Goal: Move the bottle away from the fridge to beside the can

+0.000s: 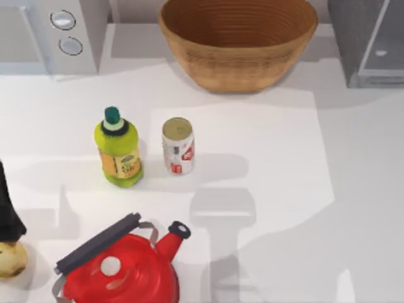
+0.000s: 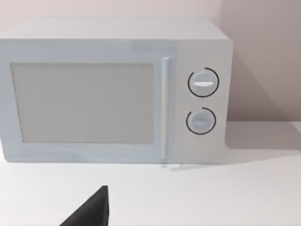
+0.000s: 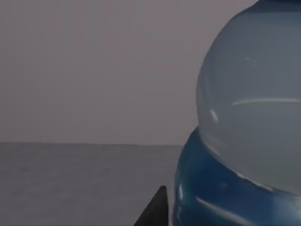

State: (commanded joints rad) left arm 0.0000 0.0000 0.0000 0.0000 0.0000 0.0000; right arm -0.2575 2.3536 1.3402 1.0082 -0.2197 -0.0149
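Close against the right tool's wrist camera, the bottle (image 3: 249,132) is seen, apparently brought up for gripping, though the fingers' state cannot be told; the can (image 1: 178,146) is stood mid-desk (image 1: 265,164), awaiting it.

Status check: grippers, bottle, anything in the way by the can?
Right wrist camera close against the bottle. Can upright mid-table. Yellow-green bottle at its left; right side bare.

Matte black left arm (image 1: 7,208) at table edge, plain black wedge-shaped fingertip (image 2: 91,209), unmarked
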